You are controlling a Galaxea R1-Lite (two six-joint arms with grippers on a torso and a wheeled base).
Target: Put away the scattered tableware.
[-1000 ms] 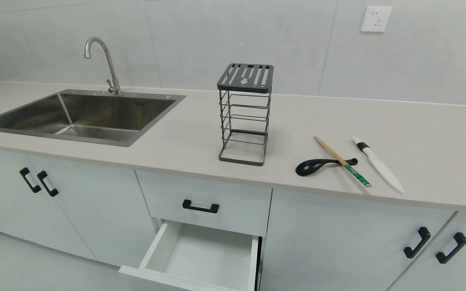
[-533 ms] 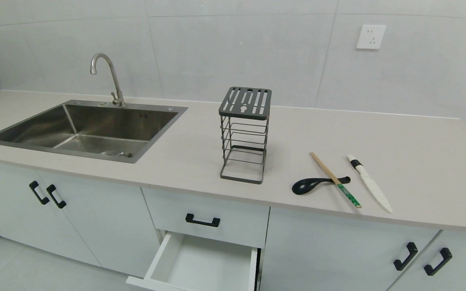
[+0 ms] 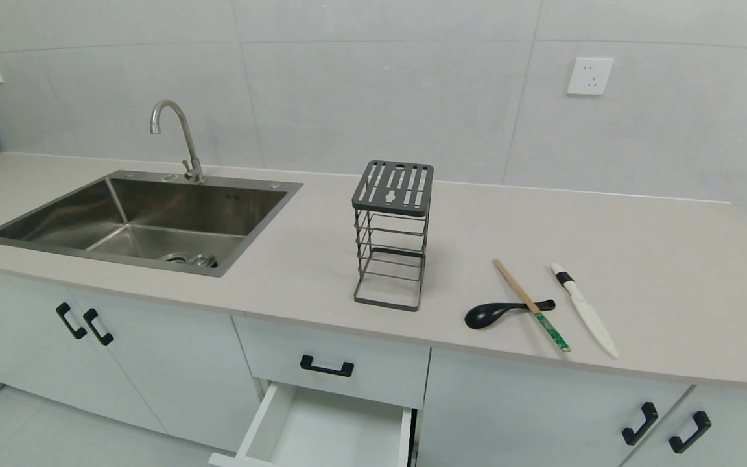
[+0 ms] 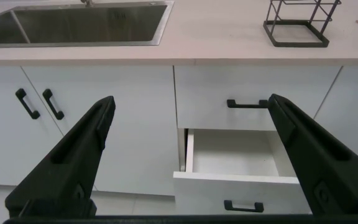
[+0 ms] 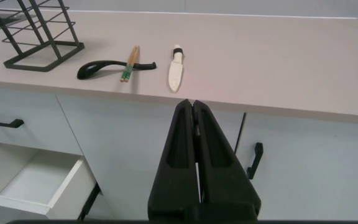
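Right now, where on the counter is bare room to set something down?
Free: counter between sink and rack; right of the knife; behind the utensils up to the wall. Crowded: spoon, chopsticks and knife, close together near the front edge.

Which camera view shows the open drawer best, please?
The left wrist view: it shows the open drawer from the front, with its inside, front panel and handle. The head view cuts the drawer off at the picture's lower edge, front hidden. The right wrist view catches one corner of the drawer.
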